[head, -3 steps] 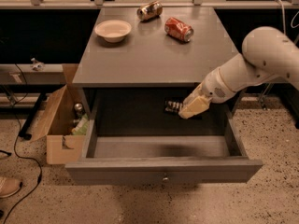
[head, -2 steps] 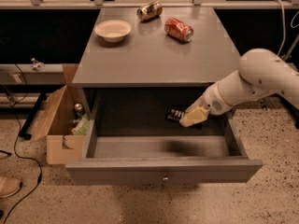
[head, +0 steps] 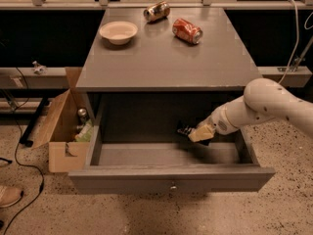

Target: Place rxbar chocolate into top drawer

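Observation:
The top drawer (head: 171,177) is pulled wide open below the grey cabinet top (head: 161,62); a small round knob sits at the middle of its front. My gripper (head: 195,132) reaches in from the right, low inside the drawer near its back right. It is opening around the rxbar chocolate (head: 184,129), a thin black bar with pale print that sticks out to the left of the fingers. The bar is down by the drawer floor (head: 146,153).
On the cabinet top lie a white bowl (head: 118,32), a red soda can (head: 187,31) and a brownish can (head: 157,11). An open cardboard box (head: 58,131) with clutter stands left of the drawer. Cables and a shoe (head: 7,196) lie on the floor at left.
My arm has dropped lower into the drawer, carrying the black bar down with it. The things on the cabinet top have not moved.

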You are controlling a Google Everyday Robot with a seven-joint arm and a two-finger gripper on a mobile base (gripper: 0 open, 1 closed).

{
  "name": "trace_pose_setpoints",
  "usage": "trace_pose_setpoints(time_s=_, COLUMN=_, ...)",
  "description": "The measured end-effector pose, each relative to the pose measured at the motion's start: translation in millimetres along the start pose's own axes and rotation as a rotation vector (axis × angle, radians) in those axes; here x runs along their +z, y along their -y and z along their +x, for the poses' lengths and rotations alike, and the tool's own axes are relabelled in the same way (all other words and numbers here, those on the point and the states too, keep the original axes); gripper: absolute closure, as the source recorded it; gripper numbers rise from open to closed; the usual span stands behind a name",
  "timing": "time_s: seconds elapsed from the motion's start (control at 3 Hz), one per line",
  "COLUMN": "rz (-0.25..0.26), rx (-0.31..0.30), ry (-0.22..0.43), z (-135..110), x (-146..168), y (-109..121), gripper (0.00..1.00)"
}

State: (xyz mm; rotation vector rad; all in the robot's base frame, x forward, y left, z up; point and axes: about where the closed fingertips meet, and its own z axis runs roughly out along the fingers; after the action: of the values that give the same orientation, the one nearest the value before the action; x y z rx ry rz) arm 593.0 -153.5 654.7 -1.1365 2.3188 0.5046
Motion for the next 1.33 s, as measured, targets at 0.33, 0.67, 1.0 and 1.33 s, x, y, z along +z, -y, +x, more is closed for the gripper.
trace_pose_setpoints(time_s=0.33, rz=0.017, rx=0.03, ry=0.01, z=10.4, x=12.7, y=10.3, gripper=0.59)
trace_pose_setpoints(time_s=0.67, rz=0.027, rx=0.045, ry=0.015, z=16.0, x=17.9, y=17.2, gripper=0.36)
trace_pose_setpoints(time_s=1.0, rz=0.057, rx=0.055, ry=0.025, z=20.2, x=8.9, y=20.3, gripper=0.13)
trace_pose_setpoints(time_s=1.33, rz=0.113, rx=0.078, ry=0.029, z=30.5, x=-21.6, y=14.8, gripper=0.0)
